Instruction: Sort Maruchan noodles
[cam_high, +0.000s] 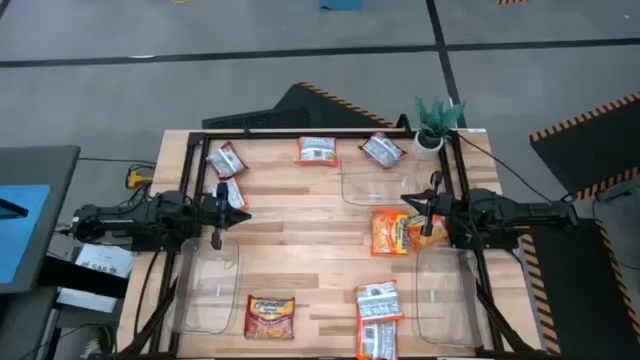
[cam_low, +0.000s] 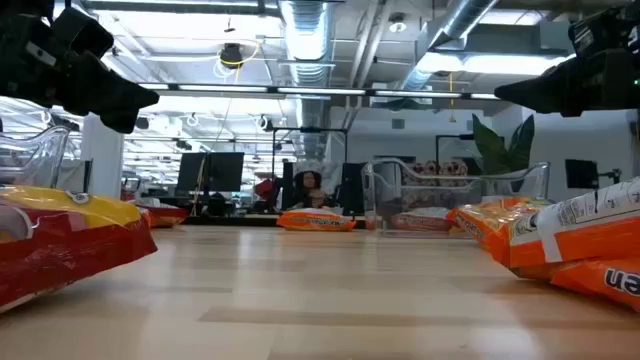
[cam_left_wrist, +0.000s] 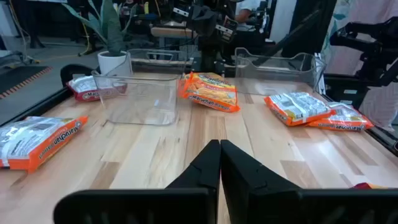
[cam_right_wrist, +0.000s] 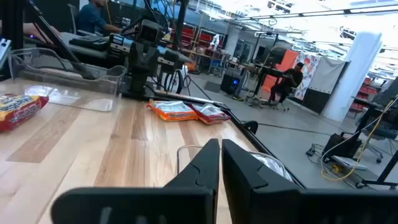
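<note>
Several Maruchan packets lie flat on the wooden table. Two white-and-red ones (cam_high: 226, 160) sit far left, two more (cam_high: 317, 150) (cam_high: 381, 150) along the far edge. Orange-yellow ones (cam_high: 395, 232) lie right of centre. A dark red one (cam_high: 269, 316) and a white-orange pair (cam_high: 378, 312) lie at the near edge. My left gripper (cam_high: 238, 213) hovers shut over the table's left side, beside the far-left packets. My right gripper (cam_high: 408, 199) hovers shut just beyond the orange-yellow packets. Both wrist views show fingertips together (cam_left_wrist: 219, 149) (cam_right_wrist: 219, 149), holding nothing.
Three clear plastic bins stand on the table: one far right of centre (cam_high: 380, 182), one near left (cam_high: 208, 285), one near right (cam_high: 450, 295). A small potted plant (cam_high: 437, 125) stands at the far right corner. Bare wood (cam_high: 310, 215) lies between the two grippers.
</note>
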